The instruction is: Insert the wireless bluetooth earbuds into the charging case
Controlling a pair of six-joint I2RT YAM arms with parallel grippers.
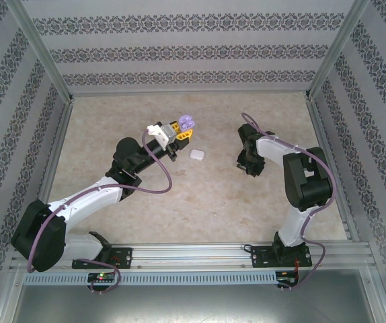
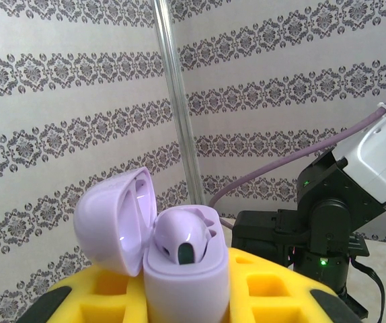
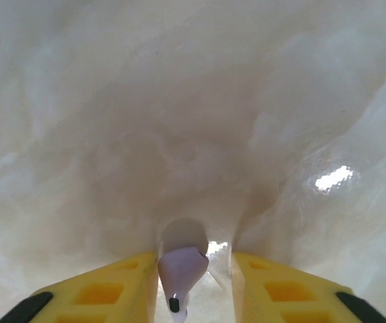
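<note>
Starting at the right gripper (image 3: 194, 257), its yellow fingers (image 3: 112, 286) are seen set a little apart and low over the table (image 3: 200, 121), with a pale purple earbud (image 3: 181, 269) between them; the bud lies against one finger while a bright gap is left at the other, so whether it is actually clamped cannot be told. In the overhead view this gripper (image 1: 250, 165) is pointed down at the table, well apart from the left gripper (image 1: 177, 133). By the left gripper the purple charging case (image 2: 186, 276) is held raised, clamped between its yellow fingers (image 2: 274, 289), with the lid (image 2: 109, 215) swung fully open to one side. One earbud (image 2: 179, 235) is already seated in the case, and the slot beside it appears free. A white case (image 1: 197, 154) is left closed on the table between the two arms. The step in hand is judged to be the pick-up of the second purple bud. A firm closing on it is called for next, then a lift and a carry across to the open case, with the stem turned down to meet the free slot.
</note>
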